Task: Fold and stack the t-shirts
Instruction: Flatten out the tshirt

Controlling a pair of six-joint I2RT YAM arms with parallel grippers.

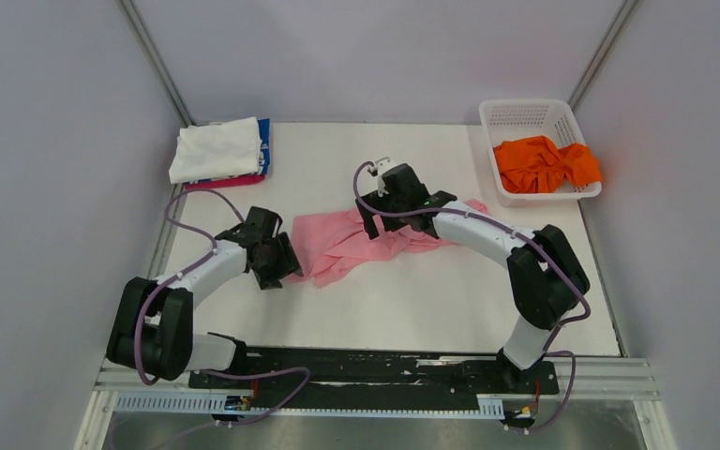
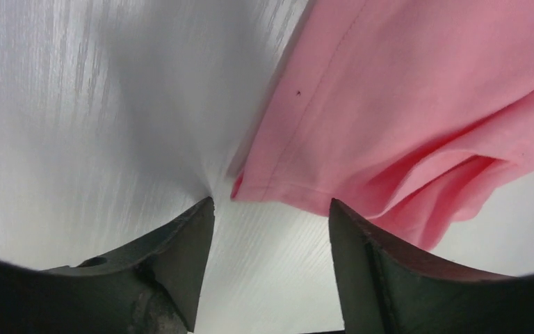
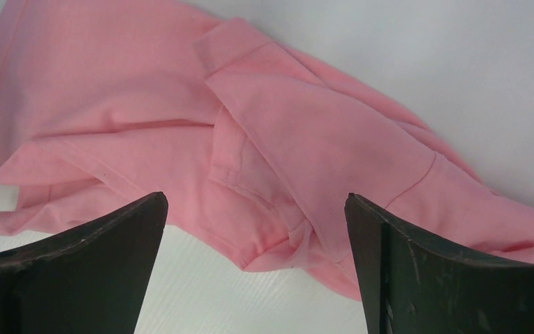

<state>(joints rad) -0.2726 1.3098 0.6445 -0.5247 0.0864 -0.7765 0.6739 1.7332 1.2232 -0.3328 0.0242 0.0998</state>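
The light pink t-shirt (image 1: 342, 242) lies crumpled in the middle of the table. My left gripper (image 1: 286, 260) is open at the shirt's left edge, low over the table. In the left wrist view the shirt's hemmed corner (image 2: 389, 104) lies just beyond the open left gripper (image 2: 271, 209). My right gripper (image 1: 372, 223) is open above the shirt's middle. In the right wrist view rumpled folds of the shirt (image 3: 264, 153) lie between and beyond the right gripper (image 3: 256, 202). Neither gripper holds cloth.
A folded stack with a white shirt (image 1: 216, 148) on top of blue (image 1: 263, 136) and magenta (image 1: 225, 181) ones sits at the far left. A white lattice basket (image 1: 531, 114) at the far right holds an orange shirt (image 1: 544, 163). Grey walls enclose the table.
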